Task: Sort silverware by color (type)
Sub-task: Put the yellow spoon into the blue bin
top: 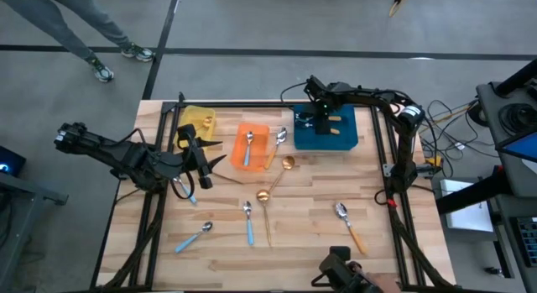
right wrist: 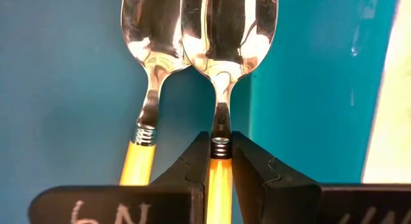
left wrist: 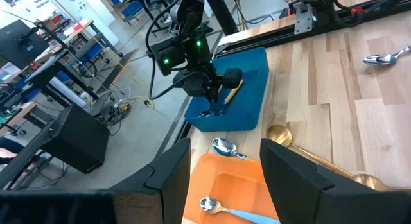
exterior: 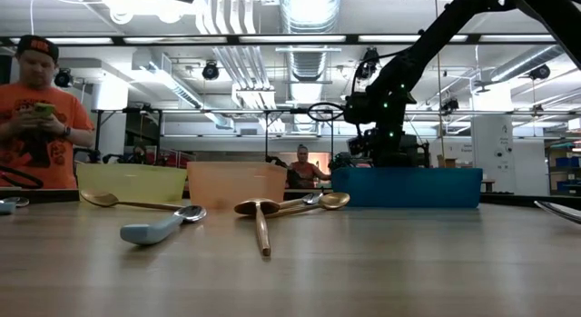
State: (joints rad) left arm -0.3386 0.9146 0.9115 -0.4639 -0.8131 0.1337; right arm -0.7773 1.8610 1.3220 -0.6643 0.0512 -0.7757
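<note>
right end effector (right wrist: 219,161) pinching orange-handled spoon (right wrist: 221,70) over blue bin (top: 325,130) | second spoon (right wrist: 146,89) beside | left end effector (left wrist: 221,179) spread beside orange bin (left wrist: 225,195)

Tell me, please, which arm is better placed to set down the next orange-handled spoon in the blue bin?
The right. Its gripper hangs over the blue bin, fingers shut on an orange-handled spoon. The left gripper waits open beside the orange bin.

The wooden table (top: 310,192) carries three bins, the blue one (top: 346,138) under the right gripper (top: 309,118), and loose spoons (top: 248,222) nearer the left gripper (top: 204,164).
</note>
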